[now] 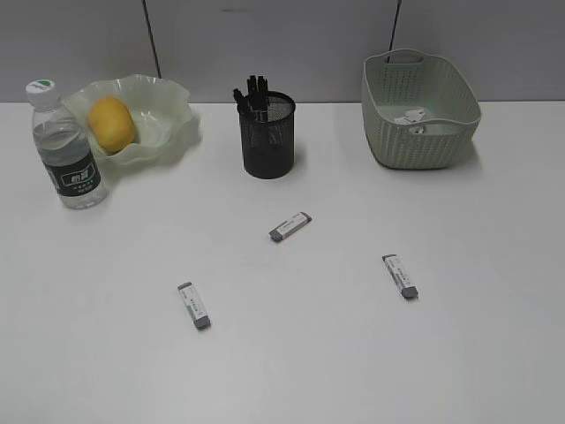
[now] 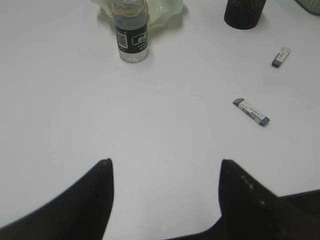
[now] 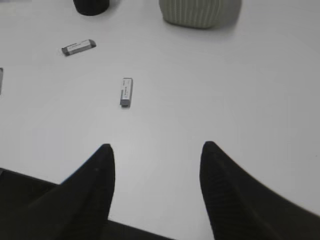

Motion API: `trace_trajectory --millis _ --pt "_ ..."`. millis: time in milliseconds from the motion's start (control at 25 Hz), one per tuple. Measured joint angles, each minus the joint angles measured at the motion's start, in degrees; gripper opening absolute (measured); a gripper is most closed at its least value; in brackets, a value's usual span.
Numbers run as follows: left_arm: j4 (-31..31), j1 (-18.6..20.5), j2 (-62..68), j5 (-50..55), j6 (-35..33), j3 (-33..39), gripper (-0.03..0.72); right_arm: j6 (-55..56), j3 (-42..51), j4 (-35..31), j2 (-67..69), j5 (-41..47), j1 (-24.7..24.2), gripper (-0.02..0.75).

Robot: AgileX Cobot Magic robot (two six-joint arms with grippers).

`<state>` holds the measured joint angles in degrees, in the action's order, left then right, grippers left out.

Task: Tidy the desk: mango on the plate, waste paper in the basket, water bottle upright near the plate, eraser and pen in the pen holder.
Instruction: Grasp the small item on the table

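Note:
The mango lies in the wavy-rimmed green plate at the back left. Beside the plate the water bottle stands upright. The black mesh pen holder holds dark pens. White waste paper sits in the green basket at the back right. Three grey-and-white erasers lie on the desk: one at the middle, one at the front left, one at the right. My left gripper and right gripper both hang open over bare desk, holding nothing.
Neither arm shows in the exterior view. A grey panelled wall runs behind the desk's far edge. The basket's base and the pen holder's base show at the top of the right wrist view.

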<state>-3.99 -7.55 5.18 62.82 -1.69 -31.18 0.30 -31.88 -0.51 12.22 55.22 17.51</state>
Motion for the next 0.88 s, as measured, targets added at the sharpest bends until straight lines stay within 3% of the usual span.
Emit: trace_trajectory --millis 280,560,880 --pt "-3.14 0.0 7.76 -3.12 0.0 -0.73 0.498 0.05 1.25 2.48 -3.47 0.05 0.0 0.44" --pt "-10.77 0.0 26.42 -11.75 0.0 -3.73 0.498 0.1 1.37 2.66 -3.54 0.1 0.0 0.421" --pt "-16.86 -1.44 50.8 -13.24 -1.74 -10.96 0.498 0.1 1.37 2.66 -3.54 0.1 0.0 0.414"
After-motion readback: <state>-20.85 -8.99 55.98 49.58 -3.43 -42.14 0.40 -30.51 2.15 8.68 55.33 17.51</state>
